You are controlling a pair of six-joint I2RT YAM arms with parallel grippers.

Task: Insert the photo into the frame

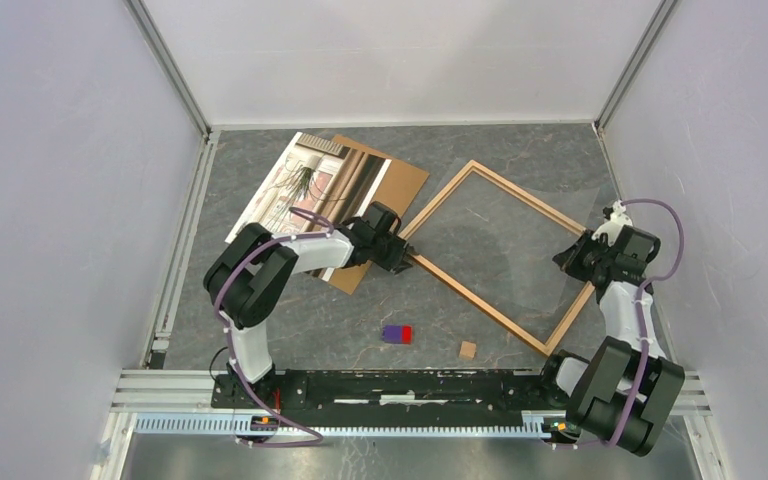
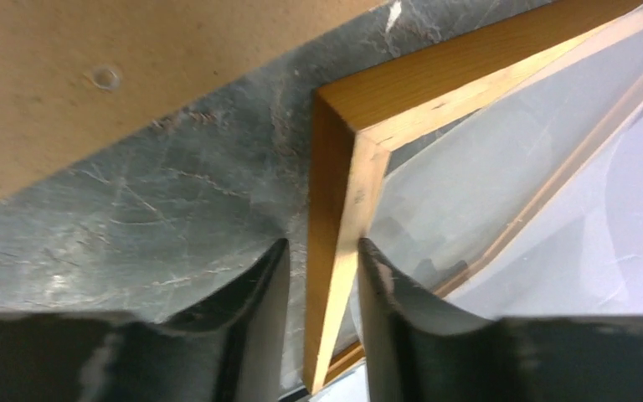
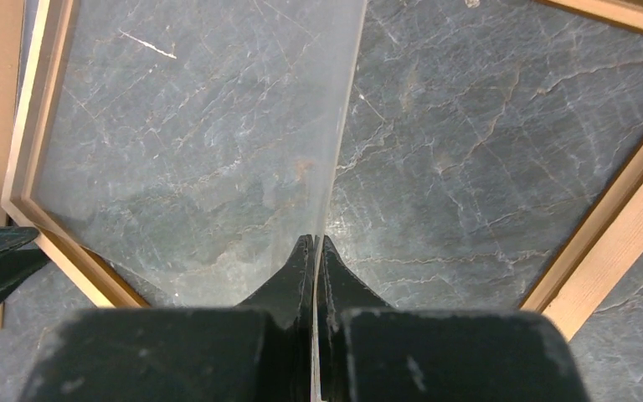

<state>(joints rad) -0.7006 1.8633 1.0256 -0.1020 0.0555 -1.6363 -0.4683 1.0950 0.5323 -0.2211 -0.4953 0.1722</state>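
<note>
The photo (image 1: 300,185), a glossy print of a window with a plant, lies at the back left, partly on a brown backing board (image 1: 400,180). The light wood frame (image 1: 535,195) lies diamond-wise on the table at the right. My left gripper (image 1: 407,255) is at the frame's left corner. In the left wrist view its jaws (image 2: 322,244) straddle the frame's rail (image 2: 335,201): the right finger touches the rail and a thin gap shows at the left finger. My right gripper (image 3: 318,239) is shut on the edge of a clear sheet (image 3: 192,151), which slopes over the frame (image 3: 611,243).
A small purple and red block (image 1: 397,334) and a small brown square (image 1: 468,349) lie on the grey table near the front. The backing board (image 2: 92,84) is just beyond the left gripper. White walls enclose the table on three sides.
</note>
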